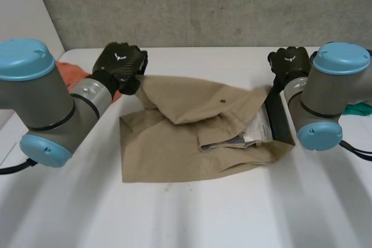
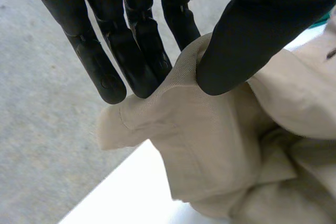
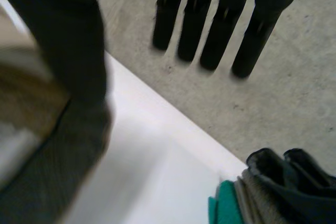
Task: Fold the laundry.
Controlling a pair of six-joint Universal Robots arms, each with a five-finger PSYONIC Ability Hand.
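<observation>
At the middle of the white tabletop (image 1: 192, 213) lies a crumpled tan cotton garment (image 1: 168, 155). The left hand (image 2: 136, 51) pinches its far left corner between thumb and fingers, raised off the surface. The right hand (image 3: 226, 24), beside the far right edge, has its fingers straight and spread and holds nothing. Advisable: keep the pinch firm and the cloth taut, and match corner to hem before letting go.

The garment (image 1: 192, 137) is lying mid-frame on the table (image 1: 186, 213), with the left hand (image 1: 119, 65) sitting at its upper left corner, the right hand (image 1: 289, 62) at its upper right, a crumpled cloth (image 1: 71, 72) lying far left and a second cloth (image 1: 359, 108) far right.
</observation>
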